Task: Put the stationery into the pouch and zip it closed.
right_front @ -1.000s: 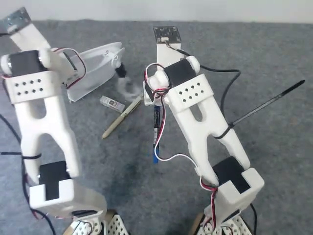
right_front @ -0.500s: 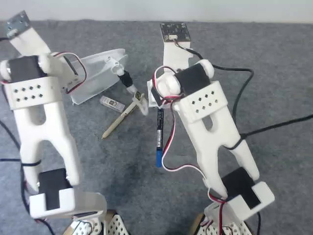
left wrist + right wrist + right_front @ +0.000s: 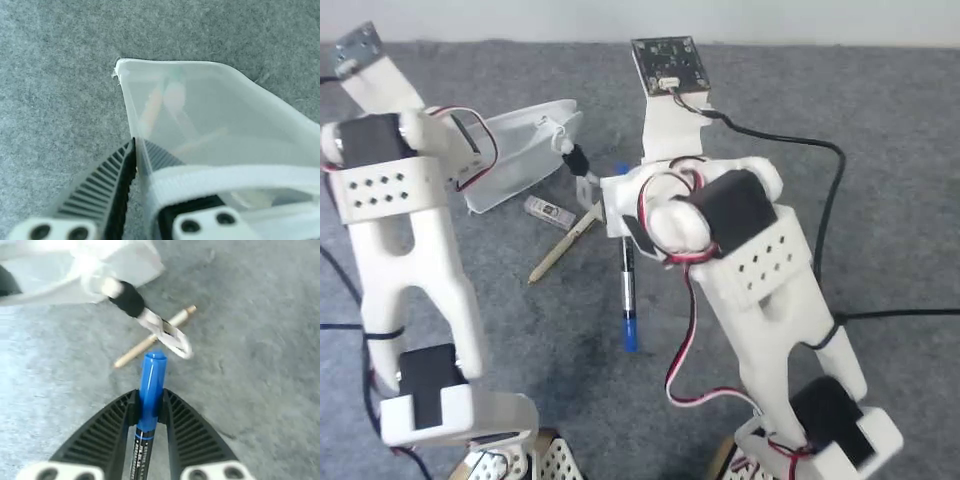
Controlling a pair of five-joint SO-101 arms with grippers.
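- Holding the pouch (image 3: pixel 520 150) by one side of its mouth, the left gripper (image 3: pixel 142 152) has its jaws pinching the thin wall. I think this keeps the mouth lifted and wide so things can slide in. The pouch lies toward the far left corner of the desk (image 3: pixel 880 120).
- Soft shapes show through the pouch wall. They are too blurry to name.
- A small white block (image 3: pixel 548 211) lies on the desk just beside the pouch. It is not in yet.
- A tan pen (image 3: pixel 565 245) lies slanted near the block, a bit closer to the front edge. It is waiting too.
- The white zip pull with a black band (image 3: pixel 575 160) hangs out by the pouch mouth. It is fixed to the pouch, and its outer end is near the tip of the tan pen.
- A blue marker (image 3: pixel 152 370) is in the right gripper (image 3: pixel 149 396), near the middle of the desk. The jaws are pinching its body, with one blue end sticking out in front. That end points toward the pouch mouth, so I think the job now is to push the marker in.
- The zip pull that hangs out is in the way of the marker. The marker needs to go in beside it. The zip has to wait until all the things are inside.
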